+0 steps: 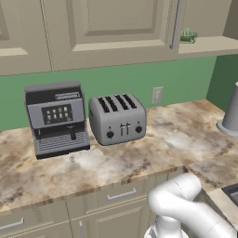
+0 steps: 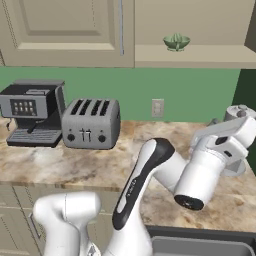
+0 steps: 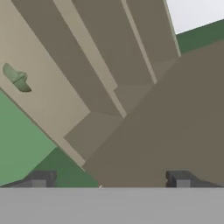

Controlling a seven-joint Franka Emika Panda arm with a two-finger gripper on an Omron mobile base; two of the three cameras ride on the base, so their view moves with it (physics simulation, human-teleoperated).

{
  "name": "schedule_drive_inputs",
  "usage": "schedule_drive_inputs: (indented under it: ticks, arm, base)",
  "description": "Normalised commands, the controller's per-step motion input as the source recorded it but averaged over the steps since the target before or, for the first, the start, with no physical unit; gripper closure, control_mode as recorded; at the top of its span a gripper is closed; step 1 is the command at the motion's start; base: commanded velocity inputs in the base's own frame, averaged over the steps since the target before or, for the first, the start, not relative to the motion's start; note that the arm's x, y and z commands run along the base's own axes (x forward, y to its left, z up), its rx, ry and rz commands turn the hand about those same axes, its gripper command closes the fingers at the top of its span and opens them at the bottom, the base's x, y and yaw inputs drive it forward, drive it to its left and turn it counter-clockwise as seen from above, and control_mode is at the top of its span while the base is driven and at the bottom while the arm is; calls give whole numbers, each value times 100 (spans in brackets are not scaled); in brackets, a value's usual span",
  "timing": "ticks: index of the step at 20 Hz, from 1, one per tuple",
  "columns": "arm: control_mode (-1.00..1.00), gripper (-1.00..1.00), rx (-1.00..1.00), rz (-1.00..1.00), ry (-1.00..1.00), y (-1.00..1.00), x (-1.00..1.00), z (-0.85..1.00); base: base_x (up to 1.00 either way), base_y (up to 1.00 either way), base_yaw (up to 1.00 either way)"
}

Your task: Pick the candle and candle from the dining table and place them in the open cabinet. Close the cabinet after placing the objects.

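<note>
the gripper [image 3: 109, 179] stands wide open with nothing between its two dark fingertips [image 3: 40, 178], pointed at the open cabinet [image 3: 131, 87]. inside the cabinet, a green bowl [image 2: 176, 42] sits on the shelf toward its left side, near the edge of the closed door with the grey bar handle [image 2: 121, 27]. below, on the marble counter [image 1: 176, 139], a coffee machine [image 1: 56, 118] stands near the back edge, a grey toaster [image 1: 117, 118] just beside it. no candle can be made out.

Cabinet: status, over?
Gripper open, fingers empty, aimed at open cabinet. Green bowl on its shelf; candles not placed. Toaster, coffee machine on counter below, clear of the arm.
</note>
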Motion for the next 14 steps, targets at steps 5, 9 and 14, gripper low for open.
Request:
schedule_drive_inputs:
  ticks: [5, 9, 14]
  arm:
    - [-100, -100, 13, 0, 6, -14, 52, -3]
    - [-100, -100, 17, 3, 2, -7, 44, -16]
    - [-100, -100, 16, 5, 0, -18, 21, -3]
  base:
    - [0, 0, 0]
    - [0, 0, 0]
    - [0, 0, 0]
